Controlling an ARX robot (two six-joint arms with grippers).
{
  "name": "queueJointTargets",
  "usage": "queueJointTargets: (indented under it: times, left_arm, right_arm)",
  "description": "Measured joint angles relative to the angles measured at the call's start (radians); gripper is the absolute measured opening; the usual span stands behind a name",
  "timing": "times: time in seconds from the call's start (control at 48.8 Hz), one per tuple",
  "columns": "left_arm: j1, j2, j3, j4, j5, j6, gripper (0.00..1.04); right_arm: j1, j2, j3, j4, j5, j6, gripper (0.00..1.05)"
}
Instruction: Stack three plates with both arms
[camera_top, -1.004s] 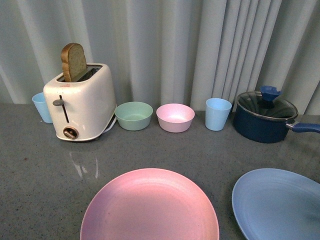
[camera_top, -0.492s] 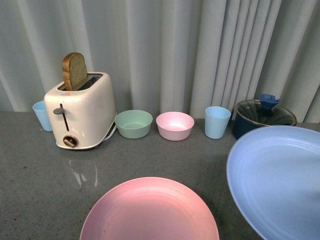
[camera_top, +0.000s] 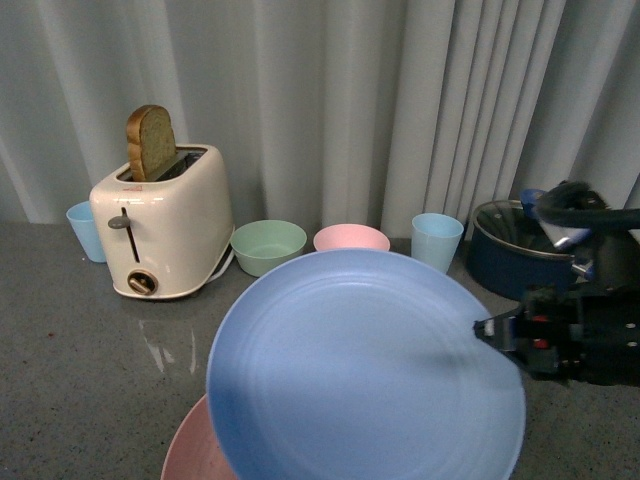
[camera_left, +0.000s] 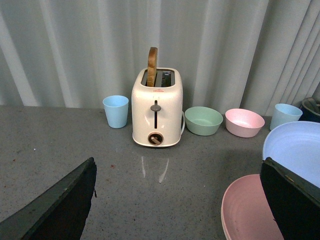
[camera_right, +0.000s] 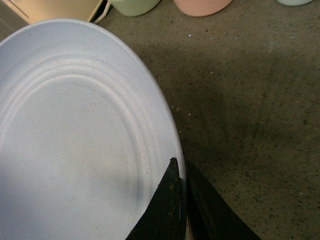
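We see the right claw (camera_right: 181, 167) clamped on the rim of the light blue plate (camera_right: 75, 140), held over the pink plate (camera_left: 247, 210), only the left wrist view shows the left claw (camera_left: 178, 167), spread apart, the toaster (camera_left: 156, 107) with a red mark too small to read

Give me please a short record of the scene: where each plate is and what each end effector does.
blue plate: held tilted, partly over the pink plate
pink plate: on the table, mostly hidden in the front view
beige plate: not in view
right end effector: shut on the blue plate's rim
left end effector: open, empty
stack: not yet made
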Motion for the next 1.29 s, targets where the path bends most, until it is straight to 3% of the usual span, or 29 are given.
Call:
queueJointTargets:
  times: [0.287,0.615,0.84,0.922,0.984,1.107,1.189,1.291]
  left_arm:
    - [0.0,0.0,0.0,0.0,0.0,0.0,0.98]
    - [0.0,0.0,0.0,0.0,0.0,0.0,0.98]
    - [0.0,0.0,0.0,0.0,0.0,0.0,0.98]
    - [0.0,0.0,0.0,0.0,0.0,0.0,0.98]
    - [0.0,0.0,0.0,0.0,0.0,0.0,0.98]
    - [0.0,0.0,0.0,0.0,0.0,0.0,0.98]
    - [0.0,0.0,0.0,0.0,0.0,0.0,0.98]
    - [0.0,0.0,0.0,0.0,0.0,0.0,0.98]
  right_arm:
    - [0.122,0.118,0.091,-0.052,0.071,-0.032,0.03]
    - [0.135,0.19,0.131,-0.095,0.108,-0.046,0.03]
    - [0.13,0.176,0.141,-0.124,0.093,-0.049,0.32]
    - [0.113,0.109,0.127,-0.132,0.089,-0.053,0.5]
    - [0.087,0.032,0.106,-0.125,0.119,-0.056,0.64]
    - [0.054,-0.048,0.084,-0.079,0.212,-0.055,0.82]
    - [0.037,-0.068,0.084,-0.073,0.224,-0.055,0.98]
    - [0.037,-0.064,0.078,-0.073,0.223,-0.053,0.97]
